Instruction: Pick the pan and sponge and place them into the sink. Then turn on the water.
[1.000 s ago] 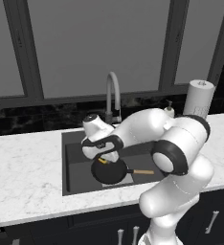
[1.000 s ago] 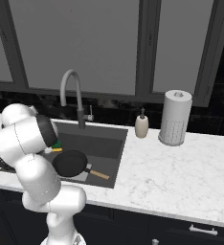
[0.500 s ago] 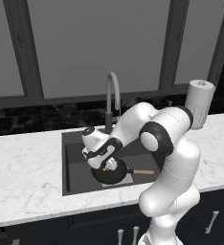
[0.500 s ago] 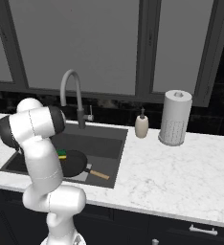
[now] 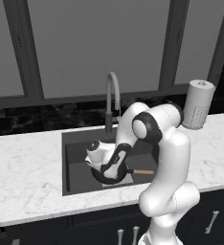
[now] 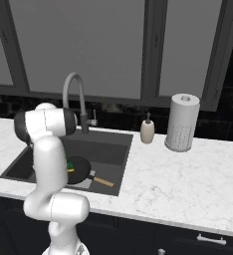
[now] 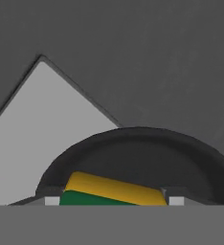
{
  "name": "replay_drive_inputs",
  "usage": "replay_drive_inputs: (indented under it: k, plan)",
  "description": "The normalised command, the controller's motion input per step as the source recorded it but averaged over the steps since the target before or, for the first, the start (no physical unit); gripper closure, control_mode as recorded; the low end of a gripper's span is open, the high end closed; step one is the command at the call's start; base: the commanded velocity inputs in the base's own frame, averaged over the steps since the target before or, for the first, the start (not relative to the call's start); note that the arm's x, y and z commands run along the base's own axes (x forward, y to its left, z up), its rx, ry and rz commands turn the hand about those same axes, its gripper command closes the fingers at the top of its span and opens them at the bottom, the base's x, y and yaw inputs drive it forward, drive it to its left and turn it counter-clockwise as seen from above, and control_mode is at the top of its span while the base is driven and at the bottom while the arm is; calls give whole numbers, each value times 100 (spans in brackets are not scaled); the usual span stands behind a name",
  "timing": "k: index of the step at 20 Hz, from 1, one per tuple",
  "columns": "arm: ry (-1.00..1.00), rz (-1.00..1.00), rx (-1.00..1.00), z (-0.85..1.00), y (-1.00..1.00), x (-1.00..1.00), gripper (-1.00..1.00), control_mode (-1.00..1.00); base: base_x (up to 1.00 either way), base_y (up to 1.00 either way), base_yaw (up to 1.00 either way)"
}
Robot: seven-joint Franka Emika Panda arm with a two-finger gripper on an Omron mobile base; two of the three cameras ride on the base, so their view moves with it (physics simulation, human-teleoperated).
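Down in the sink [image 5: 75, 165], the end effector [image 7: 109, 201] grips the sponge [image 7: 113, 191] over the pan [image 7: 147, 153]

One pan [image 6: 78, 169], one sponge [image 7: 111, 191], one sink [image 6: 113, 144], one faucet [image 6: 74, 99], one paper-towel roll [image 6: 181, 123], one soap bottle [image 6: 147, 130]

White marble counter [image 6: 188, 174]: soap bottle [image 6: 147, 131], paper towel roll [image 6: 182, 122], recessed sink [image 6: 116, 149].

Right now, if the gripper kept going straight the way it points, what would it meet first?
Most likely the pan below the sponge, which sits between the gripper's finger tips in the hand view, held above the floor of the sink. How far the sponge still is from the pan I cannot tell.
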Motion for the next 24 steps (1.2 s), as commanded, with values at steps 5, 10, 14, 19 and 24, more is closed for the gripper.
replay_drive_inputs:
  k: [5,10,14,19,24]
  plan:
    - [-12,0,0,-47,0,26,100,-100,0,0,0]
    - [-13,0,0,-29,0,19,100,-100,0,0,0]
    - [-14,0,1,-11,0,13,100,-100,0,0,0]
    - [-16,0,1,-1,0,16,100,-100,0,0,0]
    - [-15,0,2,0,0,17,-100,-100,0,0,0]
